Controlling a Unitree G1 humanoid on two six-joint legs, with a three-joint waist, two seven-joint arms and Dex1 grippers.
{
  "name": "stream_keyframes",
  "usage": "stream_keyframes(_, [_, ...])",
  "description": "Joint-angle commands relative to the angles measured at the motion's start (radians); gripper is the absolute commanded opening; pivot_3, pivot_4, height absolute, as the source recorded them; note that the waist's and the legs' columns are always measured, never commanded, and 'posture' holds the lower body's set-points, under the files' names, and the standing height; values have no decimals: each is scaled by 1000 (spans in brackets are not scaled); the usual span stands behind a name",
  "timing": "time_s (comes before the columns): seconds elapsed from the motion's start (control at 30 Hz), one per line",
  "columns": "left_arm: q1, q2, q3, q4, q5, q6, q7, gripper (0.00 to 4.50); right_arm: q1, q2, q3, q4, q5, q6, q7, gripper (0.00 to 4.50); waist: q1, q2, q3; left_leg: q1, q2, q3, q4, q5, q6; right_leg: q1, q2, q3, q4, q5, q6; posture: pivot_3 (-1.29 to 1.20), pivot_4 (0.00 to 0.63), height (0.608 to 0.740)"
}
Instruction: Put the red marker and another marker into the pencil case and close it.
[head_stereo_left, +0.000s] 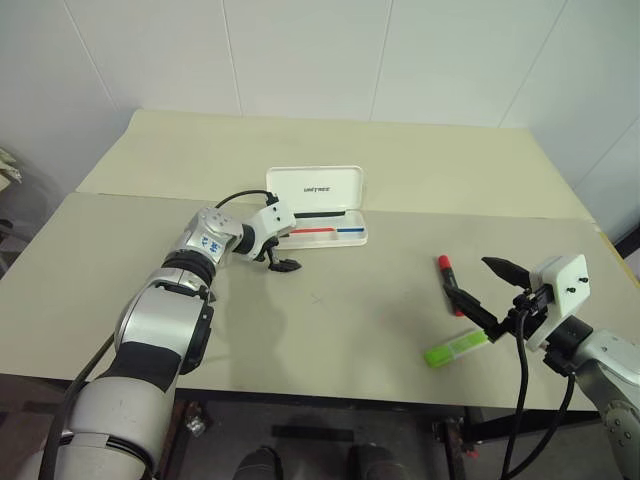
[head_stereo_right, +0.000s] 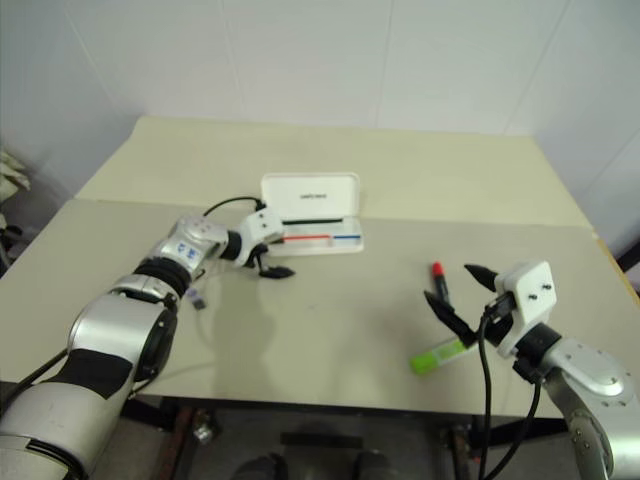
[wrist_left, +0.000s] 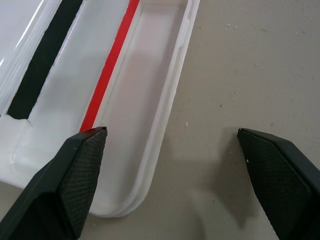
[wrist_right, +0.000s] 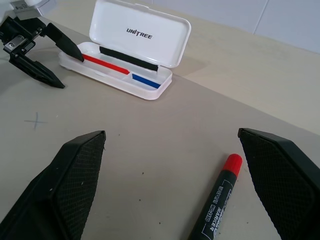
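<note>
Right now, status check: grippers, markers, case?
Left gripper open at pencil case. Right gripper open, empty. Case open; red marker and green highlighter on table. Path clear.

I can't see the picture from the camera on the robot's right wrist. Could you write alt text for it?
Two open black gripper fingers frame a beige table where a red-capped black marker lies. Beyond stands an open white plastic pencil case with red and blue stripes inside, the other open gripper at its end.

The right gripper (wrist_right: 170, 185) stands with its fingers wide apart over the table (wrist_right: 150, 150), the red marker (wrist_right: 216, 200) lying between them. Farther off, the white pencil case (wrist_right: 135, 50) sits open, with the left gripper (wrist_right: 55, 65) at its end.
</note>
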Motion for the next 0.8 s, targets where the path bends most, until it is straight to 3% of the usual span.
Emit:
stream_keyframes(0.03, [-23,-7,-18,-6,30,5,28,4468,-11,-5,-37,-25,13,-7,-10,4500,0,0,0,0,0,0,0,0,0,0,0,0,0,0,0,0,150,740])
stream_keyframes(0.77, [-62,18,-14,-6,40,1,113,4468,-18,0,-41,-19,10,0,-24,4500,0,0,0,0,0,0,0,0,0,0,1,0,0,0,1,0,150,740])
stream_keyframes(0.8, [-60,16,-15,-6,41,5,115,4285,-22,-1,-40,-17,9,1,-24,4500,0,0,0,0,0,0,1,0,0,0,1,0,0,0,1,0,150,740])
